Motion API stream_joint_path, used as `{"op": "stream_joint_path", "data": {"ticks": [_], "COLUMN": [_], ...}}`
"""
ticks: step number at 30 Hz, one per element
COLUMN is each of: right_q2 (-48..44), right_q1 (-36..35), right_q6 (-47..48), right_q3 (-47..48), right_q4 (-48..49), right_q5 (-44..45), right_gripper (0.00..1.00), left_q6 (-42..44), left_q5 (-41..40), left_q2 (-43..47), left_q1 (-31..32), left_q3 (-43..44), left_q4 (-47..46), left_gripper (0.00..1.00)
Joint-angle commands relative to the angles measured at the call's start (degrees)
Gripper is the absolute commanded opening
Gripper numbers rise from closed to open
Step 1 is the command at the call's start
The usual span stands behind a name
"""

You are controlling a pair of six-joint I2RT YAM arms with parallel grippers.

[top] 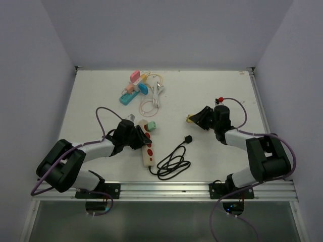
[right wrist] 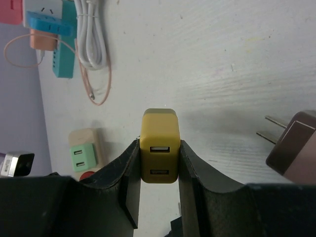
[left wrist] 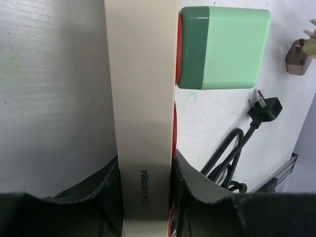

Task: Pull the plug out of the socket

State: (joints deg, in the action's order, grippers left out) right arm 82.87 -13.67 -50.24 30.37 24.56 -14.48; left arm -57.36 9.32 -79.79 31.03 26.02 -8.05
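Observation:
A cream power strip [top: 147,149] with red sockets lies at the near middle of the table. A green adapter [top: 151,126] is plugged into its far end, also seen in the left wrist view [left wrist: 232,47]. My left gripper [top: 135,137] is shut on the strip's body [left wrist: 140,74], the fingers pressing both its long sides. My right gripper [top: 196,119] is shut on a yellow two-port USB adapter [right wrist: 159,143], held well to the right of the strip and apart from it. The strip [right wrist: 89,136] and green adapter [right wrist: 81,157] show beyond it.
The strip's black cable [top: 173,162] lies coiled near the front edge, its plug [top: 189,139] loose. A brown adapter [right wrist: 294,143] lies by the right gripper. A blue strip [top: 128,95] with pink and orange plugs and a white cable [top: 157,95] lie at the back.

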Motion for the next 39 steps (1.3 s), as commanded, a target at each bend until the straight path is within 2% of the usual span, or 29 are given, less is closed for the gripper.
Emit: {"op": "stream_joint_path", "data": {"ticks": [1,2,4,5,7,13,16,21,27,33,39], "right_q2": [5.4,6.3,8.4,8.8,9.2,6.0,2.6,-3.1,-5.4,1.1,9.8], "right_q1": [0.4,0.4,0.7,0.9,1.3,1.9,1.9,1.3,-6.5,-16.6,-24.0], "right_q6": [2.1,2.0,1.8,1.8,2.1,5.6,8.3,9.9,8.3,0.8,-1.2], "right_q3": [5.2,5.7,6.6,6.7,6.8,7.9,9.2,10.4,12.7,14.4,20.4], "right_q4": [1.1,1.2,1.1,0.9,-0.5,-10.1,-15.4,-19.0,-18.2,-9.3,-7.2], "right_q5": [-2.9,-3.6,-3.6,-3.1,-2.6,2.4,5.3,6.0,5.6,3.8,3.9], "right_gripper": [0.03,0.11,0.18,0.27,0.37,0.82,0.91,0.94,0.94,0.93,0.93], "left_q6": [6.3,6.4,6.7,6.8,7.1,7.2,7.4,7.7,8.0,8.0,8.2], "left_q5": [-0.6,-0.4,-0.1,0.2,0.4,0.8,1.0,1.1,1.2,1.4,1.9], "left_q2": [-0.2,-0.1,0.0,0.1,0.0,0.3,0.8,1.2,1.3,1.7,1.7], "left_q1": [-0.4,-0.4,-0.4,-0.4,-0.4,-0.4,-0.4,-0.4,-0.4,-0.4,-0.4], "left_q3": [-2.0,-2.1,-2.2,-2.2,-2.2,-2.6,-2.7,-2.7,-2.8,-3.0,-3.3], "left_q4": [5.9,5.9,5.6,5.6,5.3,5.2,5.0,5.0,4.8,4.5,4.0], "left_gripper": [0.00,0.00,0.00,0.00,0.00,0.00,0.00,0.00,0.00,0.00,0.00]}}
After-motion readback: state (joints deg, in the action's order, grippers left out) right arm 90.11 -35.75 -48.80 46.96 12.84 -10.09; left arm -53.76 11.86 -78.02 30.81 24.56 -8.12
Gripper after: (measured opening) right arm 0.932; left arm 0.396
